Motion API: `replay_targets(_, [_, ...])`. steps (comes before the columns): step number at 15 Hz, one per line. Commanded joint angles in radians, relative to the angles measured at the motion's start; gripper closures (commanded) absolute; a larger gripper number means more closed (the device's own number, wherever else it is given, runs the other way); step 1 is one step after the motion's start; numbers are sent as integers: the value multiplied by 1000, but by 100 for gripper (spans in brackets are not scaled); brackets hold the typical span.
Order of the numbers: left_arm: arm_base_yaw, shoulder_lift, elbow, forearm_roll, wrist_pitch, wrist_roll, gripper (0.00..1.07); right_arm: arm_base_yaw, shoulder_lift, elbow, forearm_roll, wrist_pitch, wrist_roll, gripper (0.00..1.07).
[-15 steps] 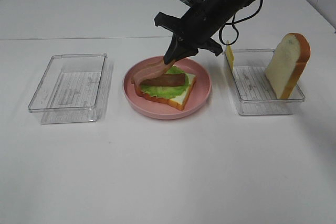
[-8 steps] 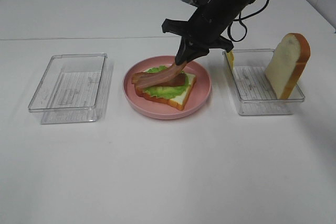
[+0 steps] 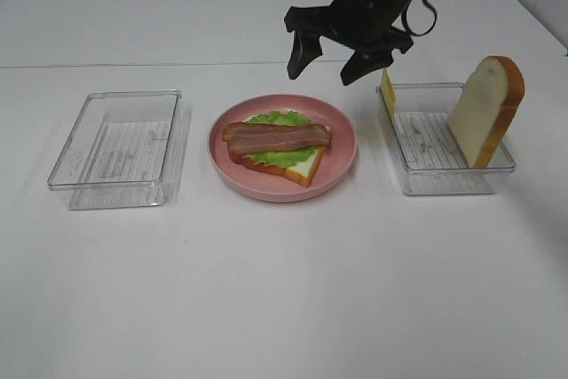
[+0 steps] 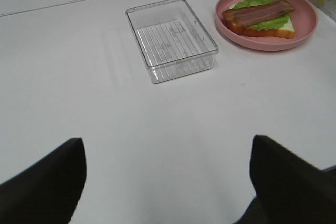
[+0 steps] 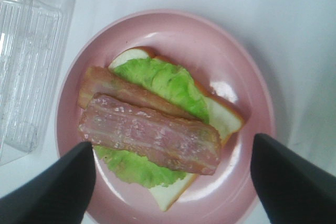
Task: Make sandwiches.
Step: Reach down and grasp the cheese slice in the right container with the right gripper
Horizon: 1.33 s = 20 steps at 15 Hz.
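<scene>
A half-built sandwich lies on the round pink plate: a white bread slice with orange-brown crust, green lettuce, and two reddish-brown bacon strips on top. It also shows in the left wrist view. A second bread slice leans upright in the right clear tray, with a yellow cheese slice at the tray's left end. My right gripper is open and empty, hovering above the plate's far side. My left gripper is open and empty, high over bare table.
An empty clear tray sits left of the plate, also seen in the left wrist view. The white table spreads wide in front of the plate and trays.
My right gripper let go of the bacon strip, which now lies flat on the lettuce. The gripper opened and rose up and back from the plate.
</scene>
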<state>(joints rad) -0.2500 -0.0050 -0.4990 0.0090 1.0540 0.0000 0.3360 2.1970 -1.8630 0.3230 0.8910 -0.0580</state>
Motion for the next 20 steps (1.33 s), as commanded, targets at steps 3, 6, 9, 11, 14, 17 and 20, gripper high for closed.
replay_targets(3, [-1, -10, 2, 3, -10, -8, 26, 2, -63, -4, -264, 29, 116, 30])
replay_targets(6, [-1, -10, 2, 3, -10, -8, 26, 1, -45, -4, -354, 27, 158, 30])
replay_targets(9, [-1, -10, 2, 3, -10, -8, 26, -21, -16, -4, -376, 17, 190, 33])
replay_targets(11, [-1, -10, 2, 3, -10, -8, 26, -39, 7, -4, -373, -1, 190, 34])
replay_targets(14, [-1, -10, 2, 3, -10, -8, 26, -69, 26, -4, -364, -26, 190, 47])
replay_targets(17, [-1, -10, 2, 3, -10, -8, 26, -69, 45, -4, -351, -33, 170, 49])
replay_targets(20, [-1, -10, 2, 3, -10, -8, 26, -69, 79, -4, -350, -33, 171, 52])
